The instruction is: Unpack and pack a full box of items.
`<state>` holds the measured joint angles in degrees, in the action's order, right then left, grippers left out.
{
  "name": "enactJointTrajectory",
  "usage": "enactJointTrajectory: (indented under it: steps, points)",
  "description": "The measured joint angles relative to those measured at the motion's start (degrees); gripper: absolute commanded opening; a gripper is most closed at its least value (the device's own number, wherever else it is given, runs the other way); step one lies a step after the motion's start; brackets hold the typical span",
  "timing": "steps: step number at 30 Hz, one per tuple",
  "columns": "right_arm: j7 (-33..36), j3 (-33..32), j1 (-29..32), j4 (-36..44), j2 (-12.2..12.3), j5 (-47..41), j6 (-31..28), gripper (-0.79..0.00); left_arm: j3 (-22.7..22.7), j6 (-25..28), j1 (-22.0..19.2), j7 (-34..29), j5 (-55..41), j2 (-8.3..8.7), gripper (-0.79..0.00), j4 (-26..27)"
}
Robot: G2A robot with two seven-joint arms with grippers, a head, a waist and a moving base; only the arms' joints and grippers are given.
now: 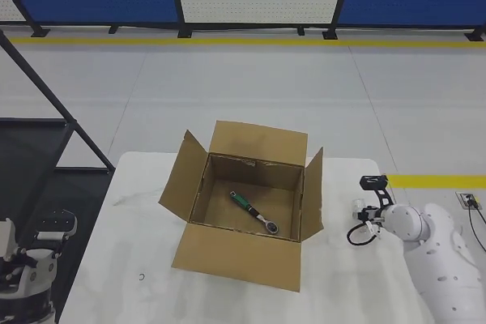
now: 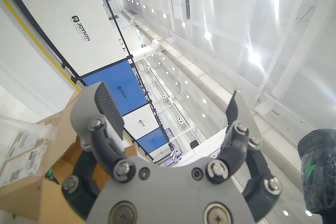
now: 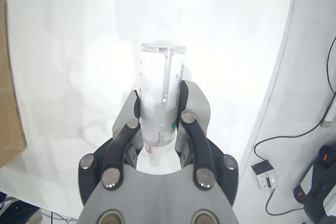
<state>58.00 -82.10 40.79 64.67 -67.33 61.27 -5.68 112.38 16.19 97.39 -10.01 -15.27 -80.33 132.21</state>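
Open brown cardboard box at the middle of the white worktop, flaps splayed outward. On its floor, a green-handled metal ratchet wrench, lying flat and slantwise.

Right gripper just beside the box on its right, over bare worktop, clamped across the body of a clear plastic bottle. Neck toward the palm, flat base pointing at the white surface. Contact between base and worktop: cannot tell.

Left gripper well apart, off the worktop's near left side, turned upward, pads spread wide, holding nothing.

Likely step: putting the bottle into the box, as part of packing. To do it well:

- Keep the squeeze steady but light, against denting or slipping of what looks like thin plastic.
- Lift off the worktop and over the right flap, to avoid a knock on the way into the box.
- Pick a spot in the box away from the wrench, with room left for later items.
- Open only after full seating of the bottle in the box.
- Withdraw straight back along the bottle's axis, without brushing the neck.
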Motion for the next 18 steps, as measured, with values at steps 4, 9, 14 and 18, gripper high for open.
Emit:
enactJointTrajectory:
  steps: [4,9,14,18]
  points:
    - [-4.56,-2.5,3.13,11.72,0.59,0.56,1.49,-0.785,0.0,0.0,0.0,0.0,0.0,0.0,0.0,0.0]
    - [-8.17,-3.17,7.84,32.16,0.82,1.3,2.55,-0.785,0.0,0.0,0.0,0.0,0.0,0.0,0.0,0.0]
    - [-9.14,2.4,6.87,47.48,0.54,2.73,-1.06,-0.785,0.0,0.0,0.0,0.0,0.0,0.0,0.0,0.0]
    - [-8.05,10.33,1.14,47.84,-0.33,2.24,-4.02,-0.785,0.0,0.0,0.0,0.0,0.0,0.0,0.0,0.0]
